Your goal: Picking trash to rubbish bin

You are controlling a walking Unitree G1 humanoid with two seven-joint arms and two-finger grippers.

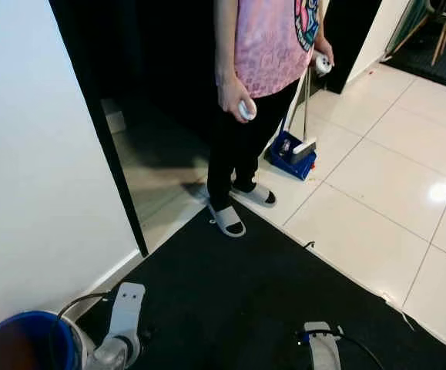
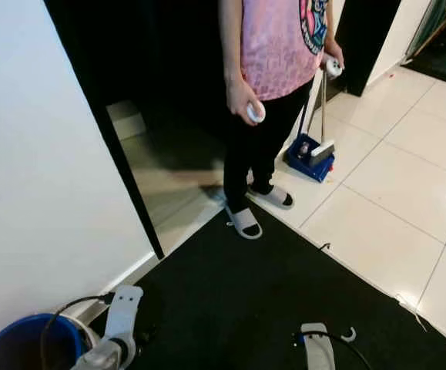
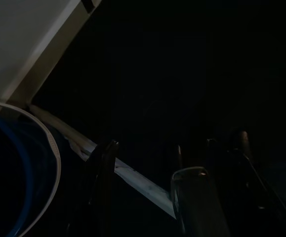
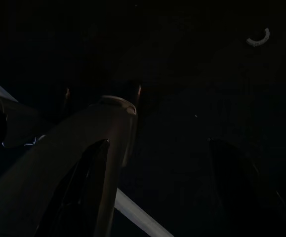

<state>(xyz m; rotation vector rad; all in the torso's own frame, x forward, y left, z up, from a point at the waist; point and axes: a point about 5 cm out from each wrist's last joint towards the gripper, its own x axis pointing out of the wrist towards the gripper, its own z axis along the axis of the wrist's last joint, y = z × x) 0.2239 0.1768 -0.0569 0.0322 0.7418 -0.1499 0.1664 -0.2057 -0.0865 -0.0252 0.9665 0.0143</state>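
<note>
A blue rubbish bin (image 1: pixel 18 345) stands at my lower left on the black carpet, beside the white wall; its rim (image 3: pixel 14 168) also shows in the left wrist view. My left arm (image 1: pixel 124 324) hangs next to it, and my left gripper (image 3: pixel 172 197) is open over the dark carpet with nothing in it. My right arm (image 1: pixel 323 351) hangs low on the right. The right gripper (image 4: pixel 157 197) is open and empty too. A small white ring-shaped scrap (image 2: pixel 349 334) lies on the carpet close to the right arm.
A person (image 1: pixel 261 69) in a pink shirt and white slippers stands ahead at the carpet's far edge, with a white controller in each hand. Behind them a blue dustpan (image 1: pixel 290 153) with a long handle holds small items. A dark doorway (image 1: pixel 153 92) opens on the left, and white floor tiles (image 1: pixel 392 185) lie on the right.
</note>
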